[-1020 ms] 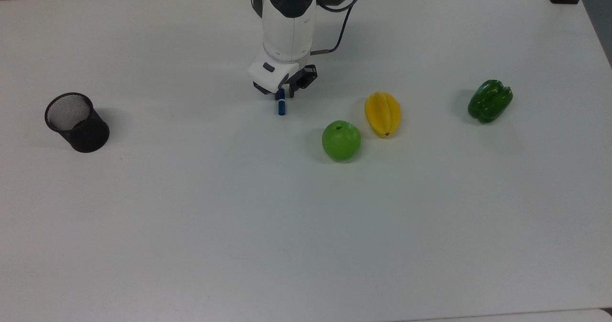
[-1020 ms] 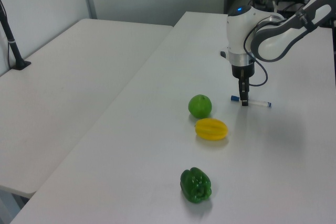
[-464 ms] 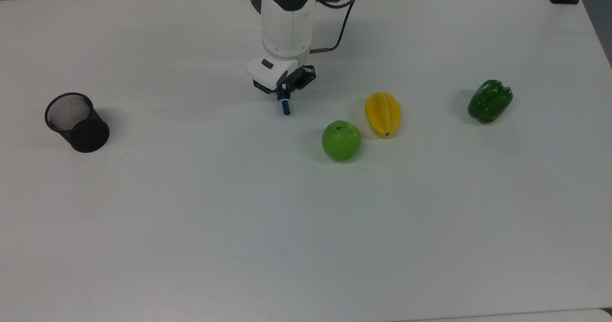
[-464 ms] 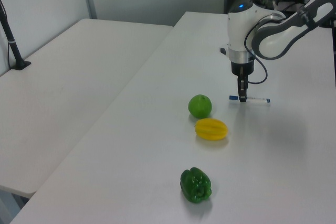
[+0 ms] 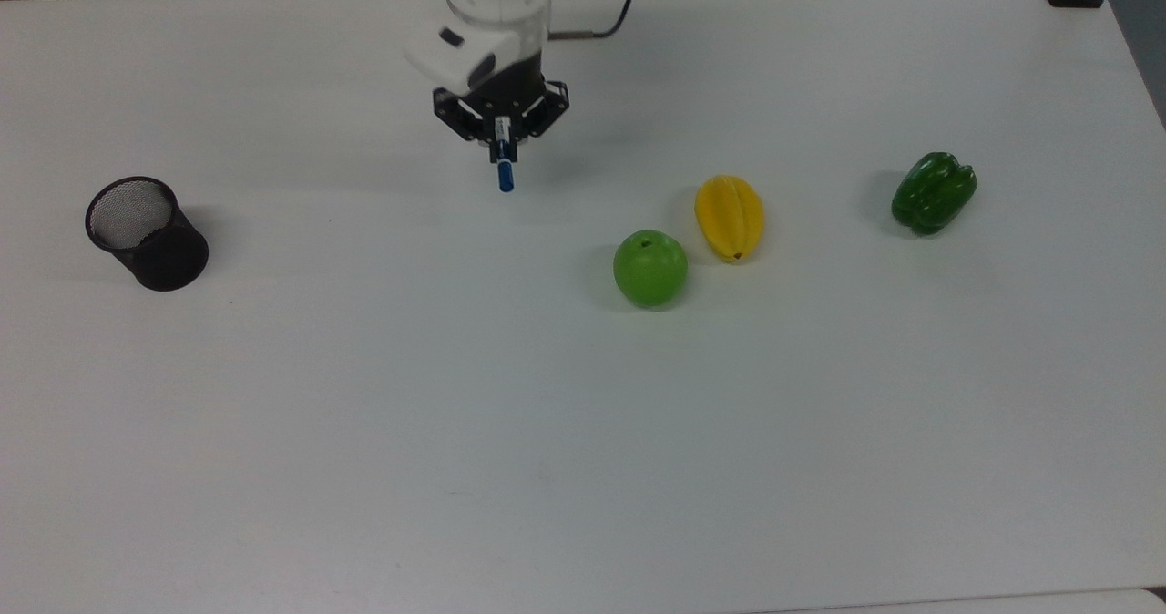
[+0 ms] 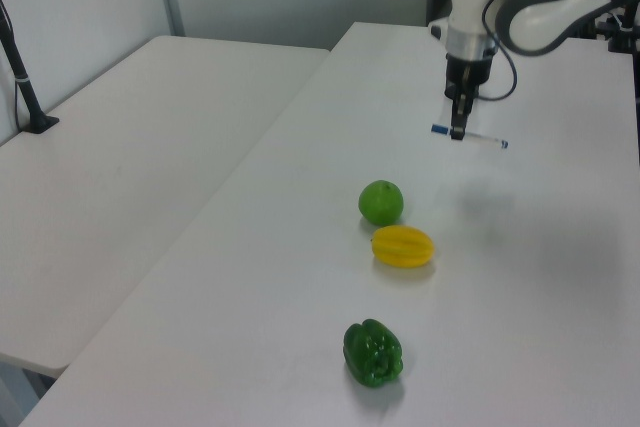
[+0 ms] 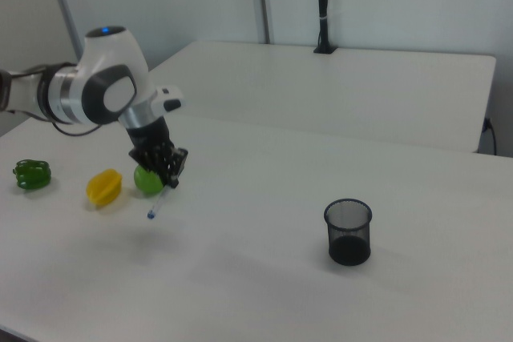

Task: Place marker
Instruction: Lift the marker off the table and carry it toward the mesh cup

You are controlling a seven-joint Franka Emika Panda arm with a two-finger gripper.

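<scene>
We see the gripper of the Panda arm clamped on the marker, its two fingers pressed against the barrel just behind the blue cap. In the left view the marker lies close to level, held clear above the white table, with one blue end pointing toward the left view's left and the other toward the left view's right. In the right view the gripper points down and the marker slants below it, its blue tip lowest. In the top view the blue cap projects from beneath the fingers toward the lower edge. On the table we note a green apple, with a yellow starfruit just beside it on the top view's right, and a green bell pepper well apart, farther to the top view's right. A black mesh pen cup stands upright near the top view's left edge, well apart from the gripper. In the right view the same cup stands on the right view's right, while the fruit lies on the right view's left.
</scene>
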